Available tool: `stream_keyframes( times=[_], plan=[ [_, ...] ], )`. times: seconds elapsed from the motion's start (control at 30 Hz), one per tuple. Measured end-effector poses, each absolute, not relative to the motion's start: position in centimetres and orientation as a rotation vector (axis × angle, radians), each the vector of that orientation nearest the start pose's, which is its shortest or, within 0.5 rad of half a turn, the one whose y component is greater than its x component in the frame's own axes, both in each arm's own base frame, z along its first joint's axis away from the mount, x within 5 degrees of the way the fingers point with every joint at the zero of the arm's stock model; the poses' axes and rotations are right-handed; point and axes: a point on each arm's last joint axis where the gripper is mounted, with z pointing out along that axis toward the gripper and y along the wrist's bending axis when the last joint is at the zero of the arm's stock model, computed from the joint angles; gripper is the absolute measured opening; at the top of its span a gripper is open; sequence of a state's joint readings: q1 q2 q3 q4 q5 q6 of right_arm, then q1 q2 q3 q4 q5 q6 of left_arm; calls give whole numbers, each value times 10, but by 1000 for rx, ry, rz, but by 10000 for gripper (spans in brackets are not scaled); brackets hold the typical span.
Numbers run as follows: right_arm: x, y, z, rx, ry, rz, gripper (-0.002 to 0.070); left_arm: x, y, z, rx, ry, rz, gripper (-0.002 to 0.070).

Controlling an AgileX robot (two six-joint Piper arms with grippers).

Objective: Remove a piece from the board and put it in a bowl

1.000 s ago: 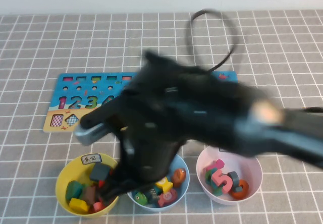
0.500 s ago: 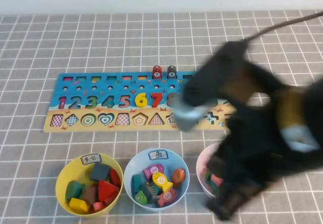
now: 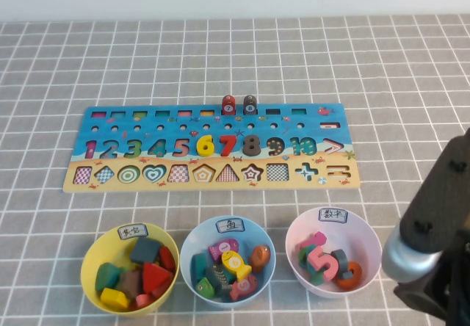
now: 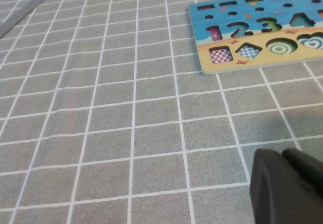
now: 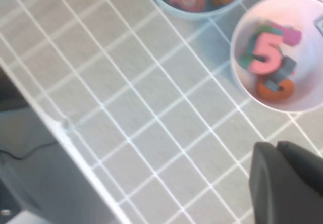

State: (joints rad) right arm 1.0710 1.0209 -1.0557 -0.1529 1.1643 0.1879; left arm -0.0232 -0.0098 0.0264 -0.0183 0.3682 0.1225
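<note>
Triangle piece [image 3: 154,276] is sitting in the yellow bowl [image 3: 96,256] among the other shape blocks, with its slot in the board [image 3: 211,148] showing only the printed pattern; so going by how things lie, the drop looks done and what's left is parking the arm cleanly.

Right gripper [image 5: 285,183] is raised at the near right edge of the counter [image 3: 73,62], just beside the white-pink bowl [image 3: 371,241]; its fingers are closed right up with nothing between them. Left gripper [image 4: 285,188] is off to the left over bare counter near the board's left end; can't tell from its own camera whether it's open or closed, only the dark tips show.

If you ask me, the tidy way to finish: pull the right arm back and up, away from that white-pink bowl so it doesn't clip the rim and scatter the numbers; keep the fingers closed so nothing snags; don't sweep across the light-blue bowl [image 3: 192,241] or the board on the way. If another piece is wanted, the red 7 [image 3: 228,145] and the two pegs behind it [image 3: 239,106] are still on the board; approach from above, not sideways.
</note>
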Motion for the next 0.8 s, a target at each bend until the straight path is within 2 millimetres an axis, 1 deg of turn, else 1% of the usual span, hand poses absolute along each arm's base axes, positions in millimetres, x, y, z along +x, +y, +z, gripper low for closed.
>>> stream_keyframes(
  times=[0.17,0.3,0.4,0.47,0.53,0.6,0.67,0.8],
  plan=[
    [100,147,342,-1140,2336,173,-16,53,-2,172,125,1864,51,-5],
    [104,133,322,-993,2338,199,-16,53,-2,172,125,1864,51,-5],
    [114,112,303,-830,2275,227,-16,53,-2,172,125,1864,51,-5],
    [119,92,286,-708,2216,217,-16,53,-2,172,125,1864,51,-5],
    [119,70,269,-579,2163,191,-16,53,-2,172,125,1864,51,-5],
    [114,52,256,-464,2099,171,-16,53,-2,172,125,1864,51,-5],
    [106,35,242,-344,2023,146,-16,53,-2,172,125,1864,51,-5],
    [89,13,222,-161,1893,78,-16,53,-2,172,125,1864,51,-5]
  ],
)
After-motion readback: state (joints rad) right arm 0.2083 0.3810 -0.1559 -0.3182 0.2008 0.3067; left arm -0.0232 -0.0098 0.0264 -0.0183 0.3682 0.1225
